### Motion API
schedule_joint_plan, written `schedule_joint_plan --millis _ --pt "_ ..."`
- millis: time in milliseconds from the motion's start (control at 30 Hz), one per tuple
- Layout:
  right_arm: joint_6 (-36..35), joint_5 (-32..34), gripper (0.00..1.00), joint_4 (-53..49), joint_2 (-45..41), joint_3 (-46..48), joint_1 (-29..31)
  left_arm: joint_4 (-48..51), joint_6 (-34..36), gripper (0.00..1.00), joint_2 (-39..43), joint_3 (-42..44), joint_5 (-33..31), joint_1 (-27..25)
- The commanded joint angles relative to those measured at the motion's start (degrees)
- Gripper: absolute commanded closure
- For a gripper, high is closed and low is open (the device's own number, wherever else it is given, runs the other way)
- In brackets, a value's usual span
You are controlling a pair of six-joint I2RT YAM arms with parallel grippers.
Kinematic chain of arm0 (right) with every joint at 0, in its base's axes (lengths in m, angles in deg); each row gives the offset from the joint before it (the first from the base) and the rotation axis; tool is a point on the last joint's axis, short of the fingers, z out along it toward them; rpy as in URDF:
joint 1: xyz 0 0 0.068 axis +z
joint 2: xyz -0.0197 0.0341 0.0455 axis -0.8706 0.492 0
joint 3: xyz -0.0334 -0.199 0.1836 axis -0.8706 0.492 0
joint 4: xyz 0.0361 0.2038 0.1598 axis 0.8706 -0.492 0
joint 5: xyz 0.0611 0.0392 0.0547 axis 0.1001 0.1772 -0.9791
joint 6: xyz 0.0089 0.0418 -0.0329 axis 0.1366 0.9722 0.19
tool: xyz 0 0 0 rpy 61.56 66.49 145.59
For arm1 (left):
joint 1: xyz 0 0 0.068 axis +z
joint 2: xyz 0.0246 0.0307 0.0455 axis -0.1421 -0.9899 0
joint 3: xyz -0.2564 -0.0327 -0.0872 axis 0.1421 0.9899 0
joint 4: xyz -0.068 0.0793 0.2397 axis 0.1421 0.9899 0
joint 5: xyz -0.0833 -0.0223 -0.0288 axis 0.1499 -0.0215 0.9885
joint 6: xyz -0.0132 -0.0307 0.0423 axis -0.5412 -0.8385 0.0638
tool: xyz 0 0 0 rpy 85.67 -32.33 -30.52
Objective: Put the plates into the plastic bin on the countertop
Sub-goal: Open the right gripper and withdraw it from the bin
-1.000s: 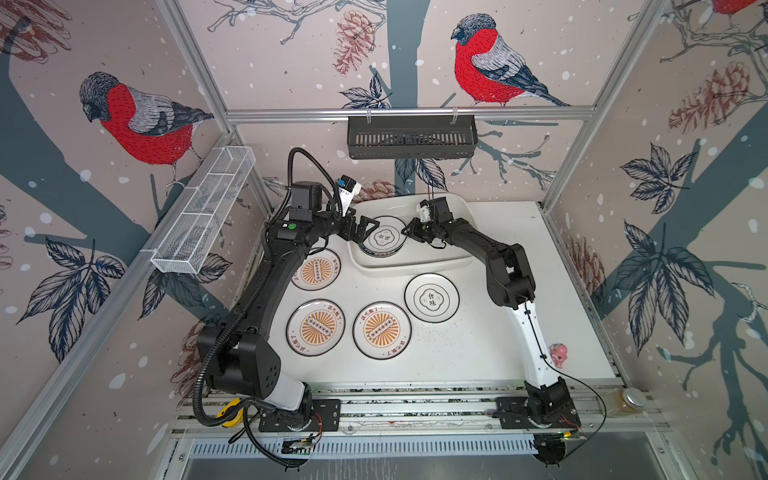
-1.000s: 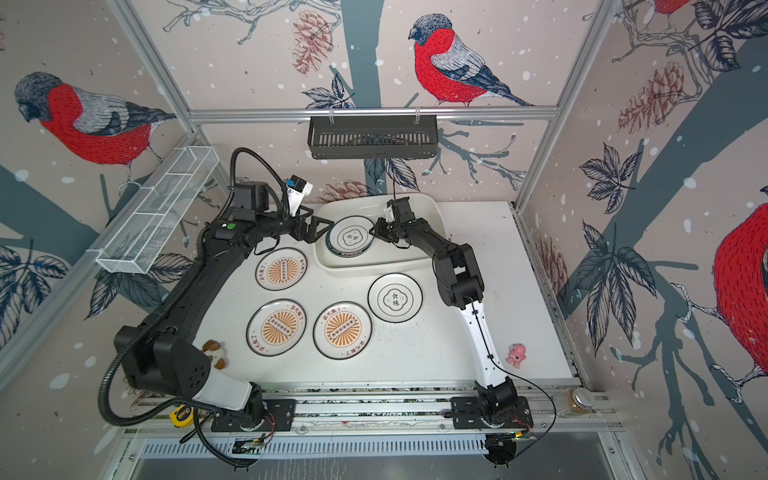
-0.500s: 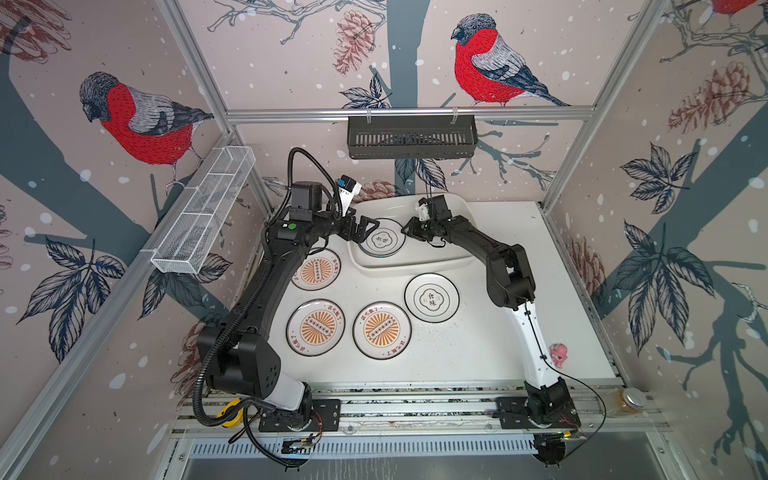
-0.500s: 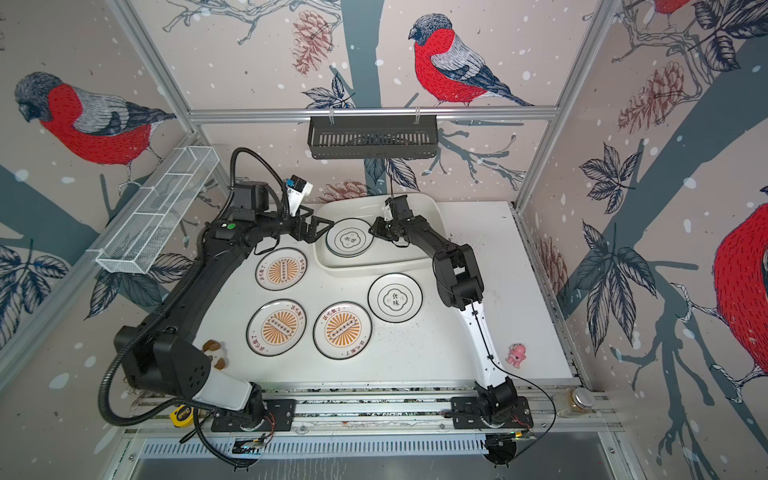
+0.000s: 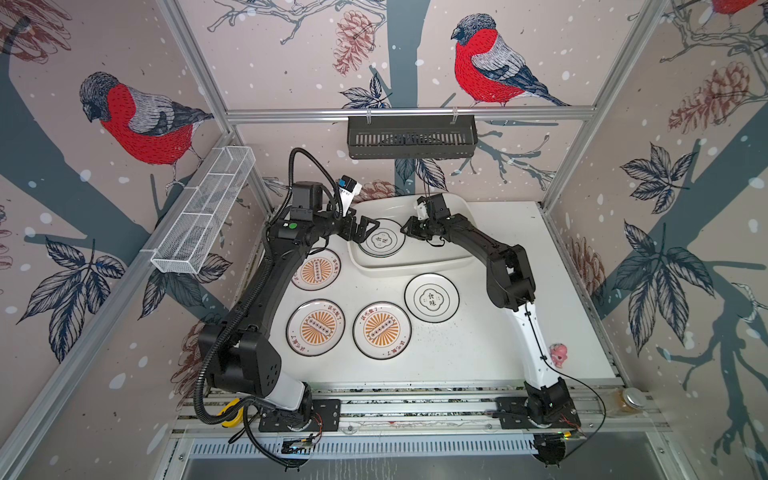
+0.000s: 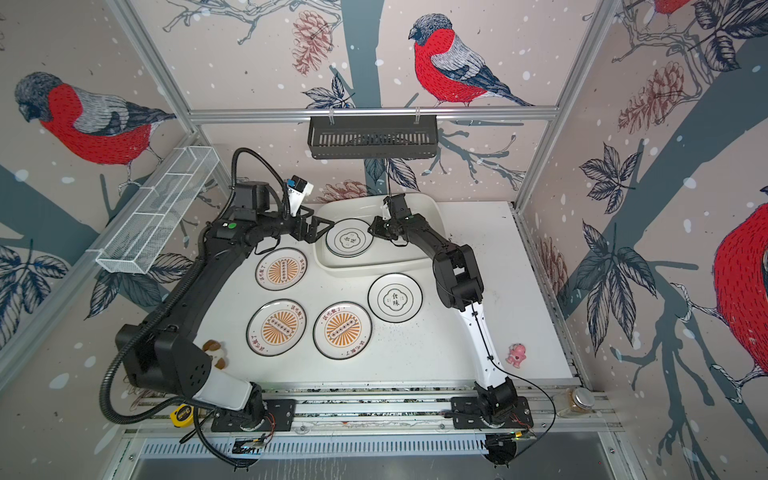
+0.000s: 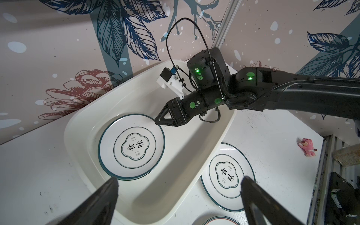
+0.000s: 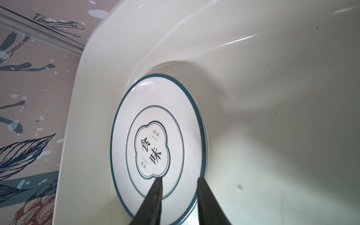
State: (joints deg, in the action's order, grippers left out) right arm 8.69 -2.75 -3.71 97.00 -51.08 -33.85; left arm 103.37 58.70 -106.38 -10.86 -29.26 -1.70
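The cream plastic bin stands at the back of the white countertop. A quatrefoil plate lies flat in the bin on top of another plate's rim. My right gripper is at that plate's right rim, fingers a little apart, both above it. My left gripper hangs wide open over the bin's left wall. Three orange sunburst plates and a quatrefoil plate lie on the countertop.
A black slotted rack hangs on the back wall and a white wire basket on the left wall. A pink toy sits near the right arm's base, a brown toy by the left arm's base, a jar at the front right.
My right gripper has slid a little to the left, toward the rim of the plate in the bin. The left arm and the other plates have not moved.
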Motion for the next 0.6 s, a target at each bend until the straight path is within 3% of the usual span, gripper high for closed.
schedule_joint_plan --millis 0,233,567 --pt "-1.95 2.81 0.68 0.30 -2.91 1.54 -0.10 0.69 1.25 0.03 0.12 -0.77 -0.28 -0.15" --pt "-3.74 8.00 0.65 5.72 -16.69 16.02 -0.54 3.03 2.96 0.03 -0.19 -1.54 -1.84 -0.28" --pt "-3.04 10.33 0.63 16.50 -51.21 52.65 -1.54 6.59 6.73 0.03 0.86 0.61 -1.41 -1.33"
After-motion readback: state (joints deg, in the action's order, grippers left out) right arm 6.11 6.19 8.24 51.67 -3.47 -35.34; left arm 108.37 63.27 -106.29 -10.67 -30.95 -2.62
